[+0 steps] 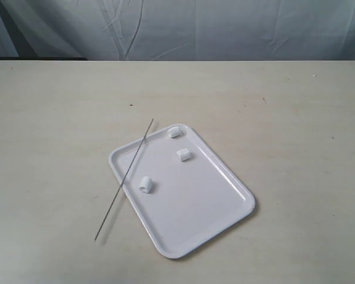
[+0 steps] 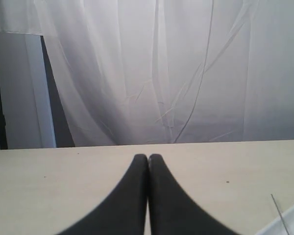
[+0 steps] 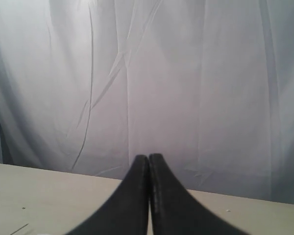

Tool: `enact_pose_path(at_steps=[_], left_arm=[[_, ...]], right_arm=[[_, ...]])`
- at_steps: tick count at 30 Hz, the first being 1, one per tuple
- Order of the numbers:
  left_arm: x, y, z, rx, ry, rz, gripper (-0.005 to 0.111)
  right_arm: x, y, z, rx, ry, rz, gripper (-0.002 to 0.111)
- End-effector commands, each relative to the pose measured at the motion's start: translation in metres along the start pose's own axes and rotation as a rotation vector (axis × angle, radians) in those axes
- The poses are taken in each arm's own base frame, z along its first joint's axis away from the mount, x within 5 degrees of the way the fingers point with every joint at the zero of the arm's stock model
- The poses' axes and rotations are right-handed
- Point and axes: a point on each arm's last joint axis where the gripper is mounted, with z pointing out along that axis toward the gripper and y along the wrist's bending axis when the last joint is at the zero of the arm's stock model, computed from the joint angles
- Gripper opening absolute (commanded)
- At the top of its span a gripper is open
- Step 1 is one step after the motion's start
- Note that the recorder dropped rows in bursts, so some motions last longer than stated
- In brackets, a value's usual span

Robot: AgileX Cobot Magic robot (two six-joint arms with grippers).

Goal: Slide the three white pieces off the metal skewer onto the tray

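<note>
All three white pieces [image 1: 183,155] seen lying loose on tray [image 1: 207,207], off metal skewer [image 1: 124,179], spread apart along tray's left side. Skewer laid bare across tray's left edge, near end stuck out over table [image 1: 59,118]. Left gripper [image 2: 148,157] and right gripper [image 3: 148,156] both pressed fully closed, nothing held, tbh.

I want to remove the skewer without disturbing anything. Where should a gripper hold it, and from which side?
Grip the metal skewer on its near half, which lies over open table beyond the tray, away from the nearest white piece. Come from above, jaws across the rod: it is thin and lies nearly flat.
</note>
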Motion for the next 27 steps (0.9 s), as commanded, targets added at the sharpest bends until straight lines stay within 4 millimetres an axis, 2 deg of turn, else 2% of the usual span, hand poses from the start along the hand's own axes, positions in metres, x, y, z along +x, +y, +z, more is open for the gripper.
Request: enact_pose_path(at_steps=[1,7,11,17,22,27], left_arm=[[0.0,-0.003,0.0,0.031,-0.008,0.019,0.0],[0.001,-0.013,-0.001,0.137,-0.014,0.145,0.0],[0.007,-0.018,-0.002,0.2,0.045,0.182,0.0],[0.015,-0.013,-0.002,0.149,0.144,0.103,0.0],[0.019,-0.007,-0.002,0.078,0.198,0.046,0.0],[0.021,-0.006,-0.003,0.073,0.22,0.045,0.0]], right_arm=[[0.015,0.008,-0.004,-0.016,-0.029,-0.013,-0.001],[0.024,0.008,-0.004,0.023,-0.016,-0.03,-0.001],[0.026,0.01,-0.004,0.004,-0.016,-0.032,-0.001],[0.035,0.012,-0.004,0.007,-0.018,0.027,-0.001],[0.044,0.006,-0.004,0.117,-0.019,0.029,-0.001],[0.046,-0.004,-0.005,0.258,-0.016,0.136,-0.001]])
